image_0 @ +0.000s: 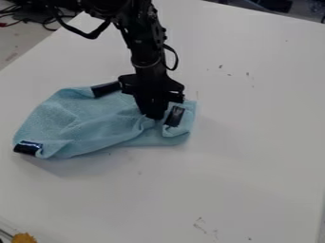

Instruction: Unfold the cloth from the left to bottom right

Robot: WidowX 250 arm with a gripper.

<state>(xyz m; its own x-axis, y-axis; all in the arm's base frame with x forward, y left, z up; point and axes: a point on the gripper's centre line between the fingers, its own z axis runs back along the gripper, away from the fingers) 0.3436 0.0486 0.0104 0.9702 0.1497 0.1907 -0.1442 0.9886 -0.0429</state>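
The gripper [154, 114] hangs down from the top edge onto the right part of the light blue cloth [95, 118], its tip at a crease there. Whether it holds fabric cannot be told. The cloth lies rumpled on the table, wide at the left and partly folded over at its right end. Dark tape patches mark it at the lower left corner, at the upper edge beside the gripper, and on the folded right part just right of the gripper's tip.
The white table [254, 142] extends around the cloth. Dark cables [47, 21] lie beyond its upper left edge. A yellow-orange object [24, 238] shows at the bottom left corner. Small dark marks dot the tabletop.
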